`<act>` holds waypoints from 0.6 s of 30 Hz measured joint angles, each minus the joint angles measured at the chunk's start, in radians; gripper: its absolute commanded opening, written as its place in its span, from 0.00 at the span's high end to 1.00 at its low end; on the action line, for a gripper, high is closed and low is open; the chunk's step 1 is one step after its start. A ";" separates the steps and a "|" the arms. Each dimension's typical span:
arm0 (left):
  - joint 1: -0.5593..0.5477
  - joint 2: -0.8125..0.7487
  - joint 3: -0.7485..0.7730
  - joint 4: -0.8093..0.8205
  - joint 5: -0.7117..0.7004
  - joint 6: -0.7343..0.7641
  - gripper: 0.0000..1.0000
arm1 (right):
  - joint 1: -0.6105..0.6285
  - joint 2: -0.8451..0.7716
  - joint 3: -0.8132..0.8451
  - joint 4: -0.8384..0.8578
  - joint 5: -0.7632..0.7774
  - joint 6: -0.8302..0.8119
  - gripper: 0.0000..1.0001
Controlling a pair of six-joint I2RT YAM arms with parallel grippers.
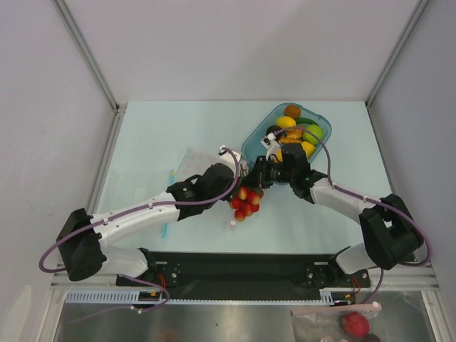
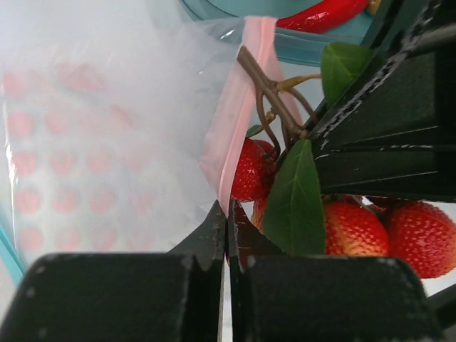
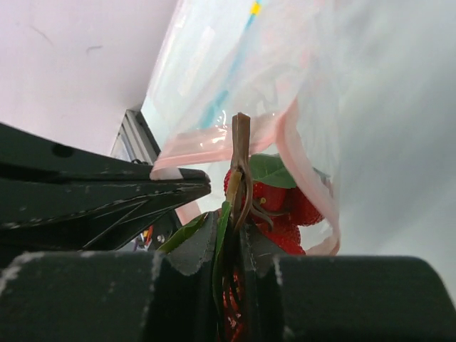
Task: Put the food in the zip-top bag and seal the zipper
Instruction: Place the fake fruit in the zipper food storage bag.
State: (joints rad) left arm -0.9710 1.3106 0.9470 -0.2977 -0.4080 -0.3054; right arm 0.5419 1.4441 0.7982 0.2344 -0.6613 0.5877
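Note:
The clear zip-top bag (image 1: 192, 161) lies left of centre. My left gripper (image 1: 240, 173) is shut on its pink zipper strip (image 2: 239, 121) at the mouth edge; the left wrist view shows the jaws (image 2: 228, 211) pinched on that strip. My right gripper (image 1: 258, 173) is shut on the brown stem and a leaf of the red ball cluster (image 1: 246, 203), which hangs at the bag's mouth. In the right wrist view the jaws (image 3: 239, 231) grip the stem, with the cluster (image 3: 281, 203) beyond, framed by the pink strip (image 3: 214, 142). Lemon (image 1: 286, 122), green (image 1: 312, 132) and orange pieces sit in the tray.
The teal tray (image 1: 251, 140) stands just behind the right gripper at centre right. The light-blue zipper of another clear bag lies near the left arm. Another bag with a red ball (image 1: 354, 324) lies off the table at the front right. Metal frame rails edge the table.

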 measured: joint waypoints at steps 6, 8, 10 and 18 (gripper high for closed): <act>-0.004 0.000 -0.010 0.016 -0.001 0.000 0.99 | 0.013 0.044 0.026 -0.043 0.014 0.005 1.00; -0.004 0.000 -0.010 0.015 -0.008 -0.005 1.00 | 0.022 0.058 0.037 -0.060 0.019 -0.002 1.00; -0.004 0.001 -0.010 0.010 -0.021 -0.010 1.00 | 0.034 0.060 0.045 -0.082 0.029 -0.016 1.00; 0.017 0.047 -0.005 -0.027 -0.049 -0.037 1.00 | 0.067 0.055 0.056 -0.128 0.058 -0.068 1.00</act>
State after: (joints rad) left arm -0.9543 1.3579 0.9424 -0.3244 -0.4568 -0.3420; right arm 0.6090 1.4990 0.8539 0.1066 -0.6033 0.5198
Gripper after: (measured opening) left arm 0.011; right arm 0.152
